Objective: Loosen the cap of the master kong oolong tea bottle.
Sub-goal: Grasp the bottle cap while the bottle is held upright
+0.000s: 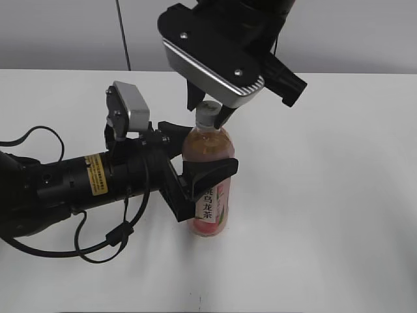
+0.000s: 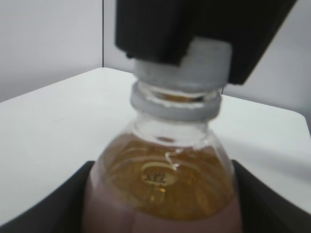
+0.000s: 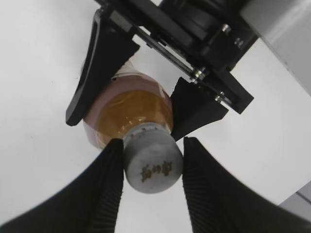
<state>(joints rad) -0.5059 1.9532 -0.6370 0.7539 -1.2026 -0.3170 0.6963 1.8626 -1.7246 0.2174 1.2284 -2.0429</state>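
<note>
Gripping the master kong oolong tea bottle (image 1: 210,186) upright on the white counter (image 1: 339,195): left gripper (image 1: 195,166), jaws clamped on either side of the bottle's body. Pinching the cap (image 1: 208,112) from above: right gripper (image 1: 210,111), jaws pressed against its ribbed sides. Judged to be at the twisting step, cap seemingly partly loosened; next, letting go of the cap to re-grip it while holding the body steady against rotation. Right wrist view showing the cap's logo top; left wrist view showing the neck ring and amber tea; exterior view showing the pink label.
</note>
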